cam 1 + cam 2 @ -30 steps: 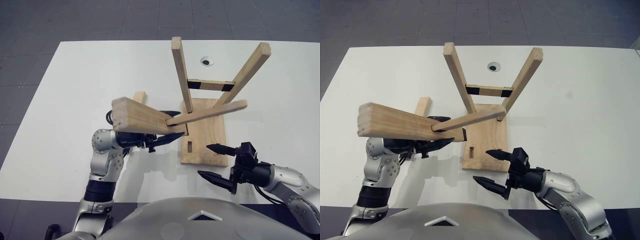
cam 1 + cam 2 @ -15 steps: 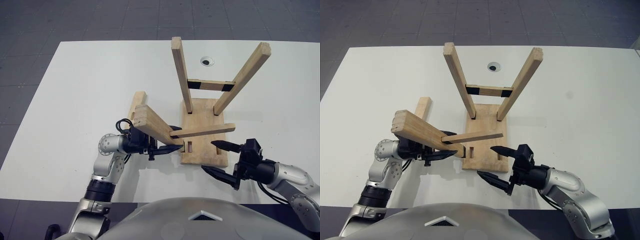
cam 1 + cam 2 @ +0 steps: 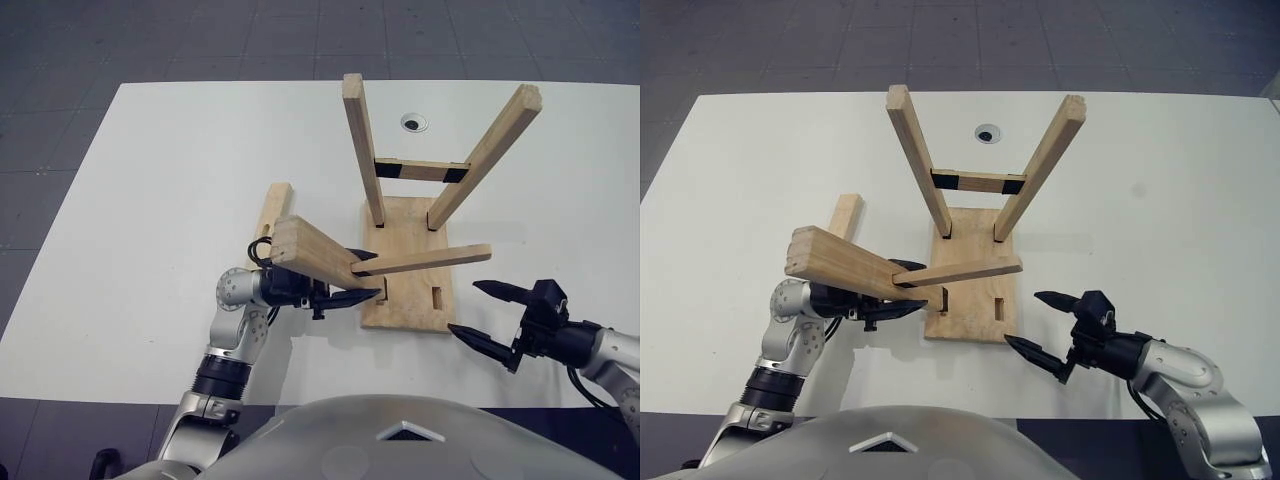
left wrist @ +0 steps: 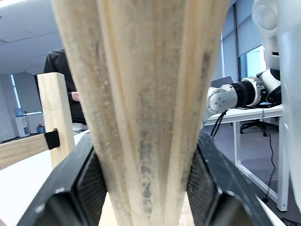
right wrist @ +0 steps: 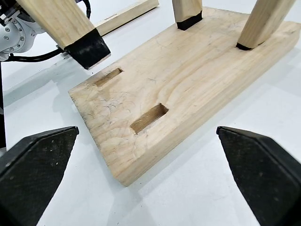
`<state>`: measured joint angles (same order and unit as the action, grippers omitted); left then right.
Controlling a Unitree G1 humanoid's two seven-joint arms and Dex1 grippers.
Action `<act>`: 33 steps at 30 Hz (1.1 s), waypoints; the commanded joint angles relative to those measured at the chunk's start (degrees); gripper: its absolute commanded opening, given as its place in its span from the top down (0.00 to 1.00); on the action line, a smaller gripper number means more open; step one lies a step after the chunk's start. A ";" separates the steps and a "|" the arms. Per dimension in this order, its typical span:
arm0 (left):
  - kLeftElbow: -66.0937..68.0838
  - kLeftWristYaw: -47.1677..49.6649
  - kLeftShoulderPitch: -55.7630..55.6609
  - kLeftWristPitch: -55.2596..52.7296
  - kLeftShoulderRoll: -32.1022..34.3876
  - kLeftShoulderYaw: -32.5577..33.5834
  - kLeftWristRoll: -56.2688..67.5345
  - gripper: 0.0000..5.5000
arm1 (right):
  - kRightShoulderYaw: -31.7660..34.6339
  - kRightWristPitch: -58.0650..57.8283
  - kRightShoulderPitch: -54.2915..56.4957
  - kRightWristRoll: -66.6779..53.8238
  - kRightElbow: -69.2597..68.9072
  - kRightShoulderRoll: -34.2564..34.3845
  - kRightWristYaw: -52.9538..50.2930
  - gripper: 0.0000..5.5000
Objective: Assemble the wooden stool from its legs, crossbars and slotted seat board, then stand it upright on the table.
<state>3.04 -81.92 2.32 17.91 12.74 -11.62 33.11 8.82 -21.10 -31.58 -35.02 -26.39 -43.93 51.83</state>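
Note:
The slotted seat board [image 3: 410, 240] lies flat on the white table. Two legs [image 3: 362, 145] stand in its far slots, joined by a crossbar [image 3: 420, 170]. My left gripper [image 3: 362, 277] is shut on a third leg [image 3: 310, 250] with a crossbar [image 3: 430, 260] sticking out over the board. That leg's dark end [image 5: 89, 49] hovers just by the near left slot [image 5: 107, 77]. The near right slot [image 5: 149, 117] is bare. A fourth leg [image 3: 272, 208] lies on the table left of the board. My right gripper [image 3: 465, 307] is open, just off the board's near right corner.
A round cable hole [image 3: 411, 122] sits in the table behind the standing legs. White tabletop stretches wide to the left and right of the board. The table's near edge runs under both arms, behind the grippers.
My left gripper swung the held leg down and rightward, bringing its end to the board's near left slot. My right gripper drew back to the right, away from the board's front edge, staying open.

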 commanded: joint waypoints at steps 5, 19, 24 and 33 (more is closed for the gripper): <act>5.39 -2.47 -3.18 2.85 1.39 -0.85 -3.38 0.63 | 4.27 -2.06 0.08 -2.37 -2.86 0.70 -0.59 0.00; 9.19 -3.19 -5.96 4.30 2.13 -0.69 -3.64 0.63 | 3.97 -3.49 0.20 -2.44 -4.65 2.02 -1.69 0.00; 10.53 -4.62 -3.73 2.92 3.53 -2.63 -4.98 0.63 | 4.34 -4.05 0.49 -2.87 -5.30 2.03 -2.00 0.00; 11.46 -5.28 -2.40 -12.33 9.23 -4.97 -2.63 0.63 | 5.74 -5.80 1.55 -4.51 -7.00 2.34 -3.27 0.00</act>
<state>12.35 -85.15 -3.25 11.47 17.86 -13.90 34.44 13.54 -26.06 -30.65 -38.65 -32.21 -41.61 49.05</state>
